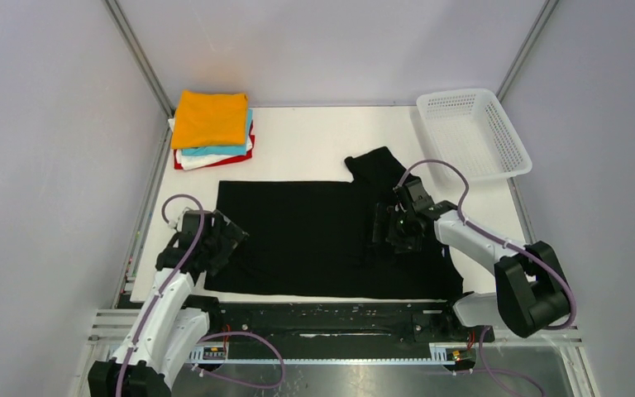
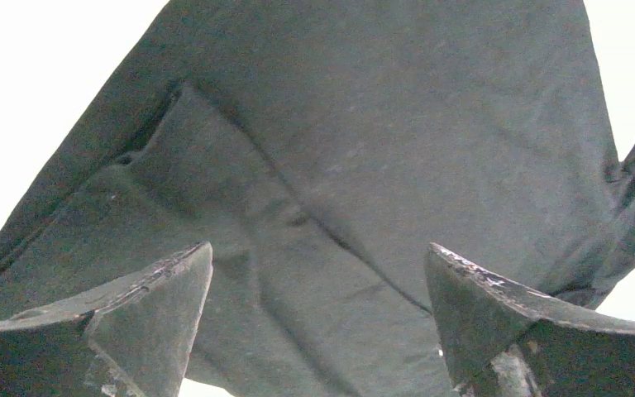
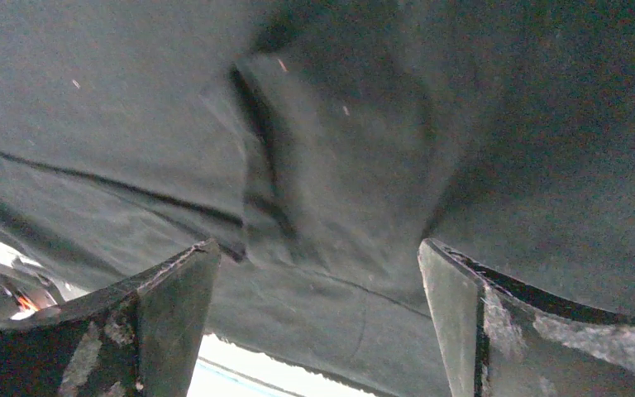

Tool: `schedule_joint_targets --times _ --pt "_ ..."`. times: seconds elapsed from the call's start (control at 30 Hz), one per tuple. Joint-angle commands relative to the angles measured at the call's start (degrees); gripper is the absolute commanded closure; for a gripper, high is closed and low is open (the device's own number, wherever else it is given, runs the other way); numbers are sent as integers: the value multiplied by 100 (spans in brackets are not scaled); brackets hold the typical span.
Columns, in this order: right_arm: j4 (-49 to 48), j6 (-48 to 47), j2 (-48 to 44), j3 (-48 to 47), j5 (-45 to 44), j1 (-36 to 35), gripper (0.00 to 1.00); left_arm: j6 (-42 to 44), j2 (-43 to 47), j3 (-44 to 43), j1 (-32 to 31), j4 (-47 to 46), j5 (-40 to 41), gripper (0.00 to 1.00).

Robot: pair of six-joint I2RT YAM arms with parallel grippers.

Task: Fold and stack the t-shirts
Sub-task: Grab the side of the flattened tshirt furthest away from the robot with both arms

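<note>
The black t-shirt (image 1: 322,236) lies spread on the white table (image 1: 314,141) as a broad, matte rectangle. Its cloth is soft and faintly linty, and one short sleeve (image 1: 376,169) juts out from its far right corner. In the left wrist view the cloth (image 2: 397,141) shows a flat folded flap with a diagonal crease. In the right wrist view it (image 3: 339,165) bunches into a shallow ridge with a stitched seam running across.

The left gripper (image 1: 230,240) sits at the shirt's near left edge, its dark, scuffed wedge-shaped fingers (image 2: 157,306) spread wide above the cloth, holding nothing. The right gripper (image 1: 393,227) hangs over the shirt's right part, just near of the sleeve. Its worn fingers (image 3: 479,322) are also wide apart, with only cloth showing between them.

Beyond the shirt's far left corner stands a stack of folded rectangles, apart from it: the orange t-shirt (image 1: 209,117) on top, then the turquoise t-shirt (image 1: 230,149), the white t-shirt (image 1: 207,157) and the red t-shirt (image 1: 183,165) at the bottom. Beyond the shirt's far right corner rests a white plastic mesh basket (image 1: 484,136), rectangular with flared walls.

The tabletop is smooth and glossless. Pale grey panels (image 1: 50,124) wall it in, joined by slim metal posts (image 1: 136,54), and a black rail (image 1: 331,318) runs along the table's near side.
</note>
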State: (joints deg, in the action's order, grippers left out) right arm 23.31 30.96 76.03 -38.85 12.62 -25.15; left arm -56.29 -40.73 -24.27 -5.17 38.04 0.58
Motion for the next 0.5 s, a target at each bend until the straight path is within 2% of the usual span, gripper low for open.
schedule_joint_targets --times 0.0,0.3,0.47 --pt "-301 111 328 -651 -506 -34 2 195 -297 -632 1 -243 293 1" --pt "-683 360 1625 -1452 -959 -18 2 337 -1399 -1154 9 -951 259 1" --pt "-801 293 2085 -2109 -1350 25 2 469 -1981 -1599 81 -1103 741 1"
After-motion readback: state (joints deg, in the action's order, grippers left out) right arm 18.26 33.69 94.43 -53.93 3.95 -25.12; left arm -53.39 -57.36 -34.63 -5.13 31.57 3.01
